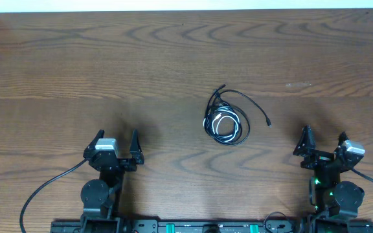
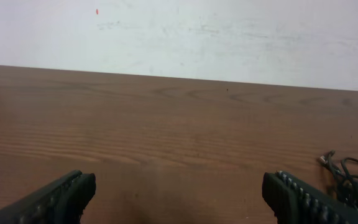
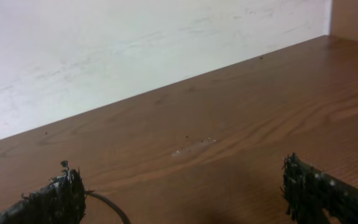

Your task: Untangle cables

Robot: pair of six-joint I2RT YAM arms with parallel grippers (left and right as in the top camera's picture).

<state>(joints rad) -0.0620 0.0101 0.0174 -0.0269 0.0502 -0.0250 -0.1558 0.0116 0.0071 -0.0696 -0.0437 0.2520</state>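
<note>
The cables (image 1: 226, 118) lie in one small coiled bundle of thin black cords with a whitish strand, on the wooden table (image 1: 141, 71) a little right of centre. One loose black end with a plug (image 1: 268, 123) curves out to the right. My left gripper (image 1: 116, 143) stands open near the front edge, well left of the bundle; the left wrist view catches the cables (image 2: 353, 180) at its far right edge. My right gripper (image 1: 324, 142) stands open to the right of the bundle, and a black cable strand (image 3: 107, 204) runs past its left finger (image 3: 58, 199). Neither gripper holds anything.
Thicker black wires (image 1: 44, 188) trail from the grippers' wrists out to the left and right sides. A white wall (image 2: 179, 31) rises behind the table's far edge. A wooden side board (image 3: 353, 18) stands at the table's far right corner.
</note>
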